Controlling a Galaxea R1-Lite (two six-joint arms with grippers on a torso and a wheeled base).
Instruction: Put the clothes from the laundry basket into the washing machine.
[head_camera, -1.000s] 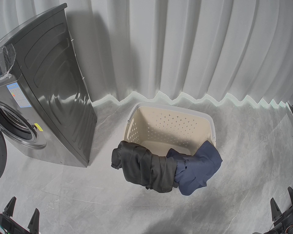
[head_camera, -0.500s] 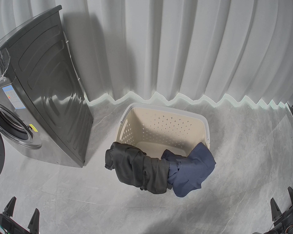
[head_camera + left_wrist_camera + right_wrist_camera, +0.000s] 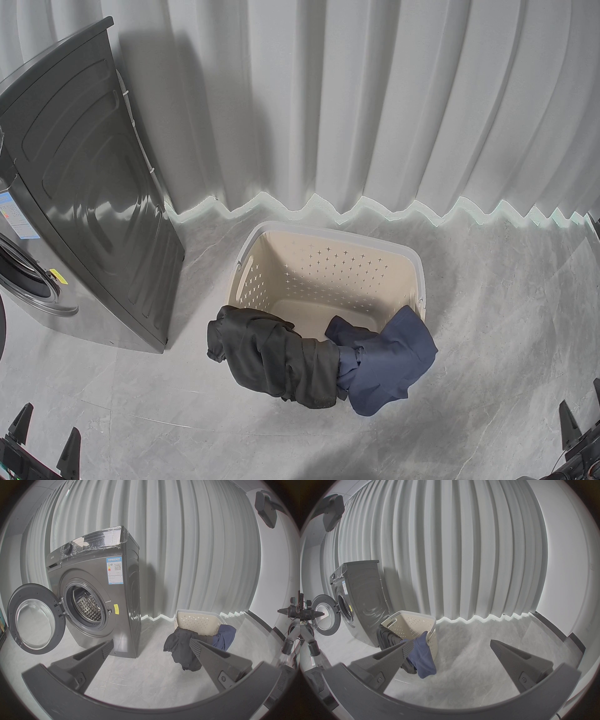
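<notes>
The washing machine bears a blue-white label and yellow sticker, print unreadable.

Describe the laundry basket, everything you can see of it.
The laundry basket is a rectangular tub with rounded corners. It looks like beige plastic, with a paler rim, star-shaped holes in the walls and a handle slot in one end wall. It stands upright on the grey floor, apart from the washing machine. A dark grey garment and a blue garment hang over its near rim, mostly outside.
</notes>
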